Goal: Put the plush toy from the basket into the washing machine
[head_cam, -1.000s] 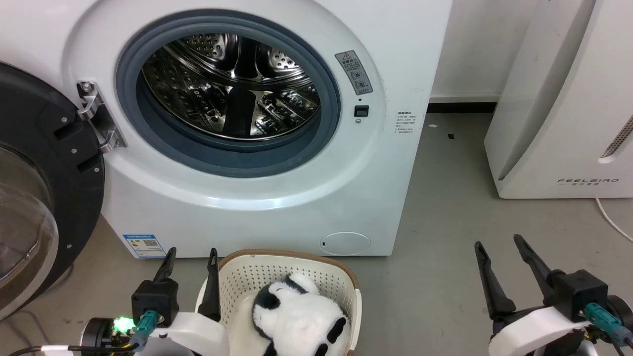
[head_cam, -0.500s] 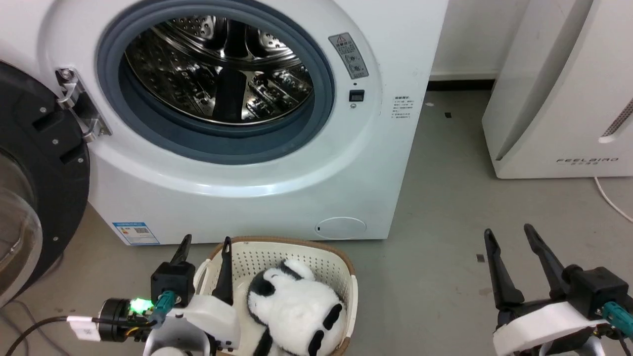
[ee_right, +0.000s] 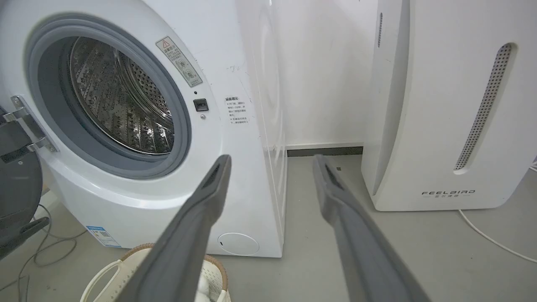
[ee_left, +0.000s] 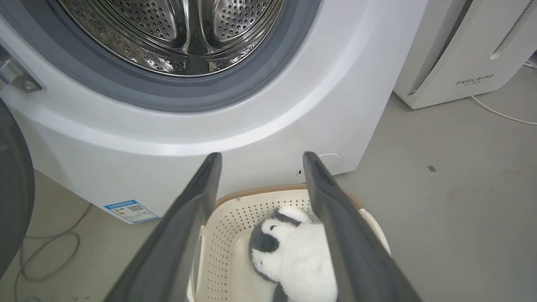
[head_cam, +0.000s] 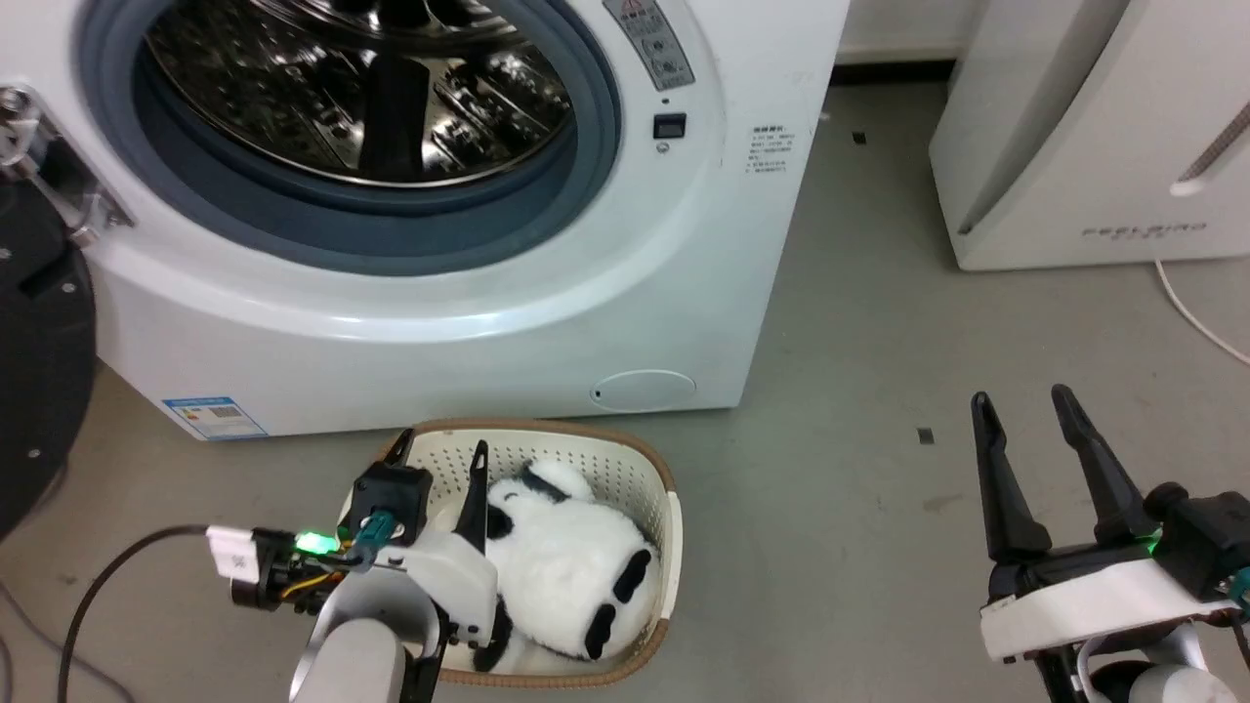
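The plush toy [head_cam: 571, 571], fluffy white with black patches, lies in the cream basket [head_cam: 610, 471] on the floor before the washing machine [head_cam: 439, 322]. The machine's steel drum [head_cam: 361, 88] stands exposed and its door [head_cam: 39, 361] hangs open at the left. My left gripper [head_cam: 439, 451] is open over the basket's left part, its right finger beside the toy's head. Along its fingers [ee_left: 262, 157] the toy [ee_left: 289, 256] and basket [ee_left: 228, 220] lie below. My right gripper [head_cam: 1020, 398] is open and empty over bare floor; between its fingers [ee_right: 272, 159] I see the washer's side [ee_right: 251, 126].
A white FEELBIRD appliance [head_cam: 1074, 146] stands at the right with a white cable [head_cam: 1196, 317] on the floor beside it. A dark cable [head_cam: 93, 596] runs from my left wrist. Grey floor [head_cam: 859, 342] lies between washer and appliance.
The head camera has tilted down, so the washer sits higher in view. My left gripper has shifted right, from the basket's left rim to over its inside. Both grippers stay open.
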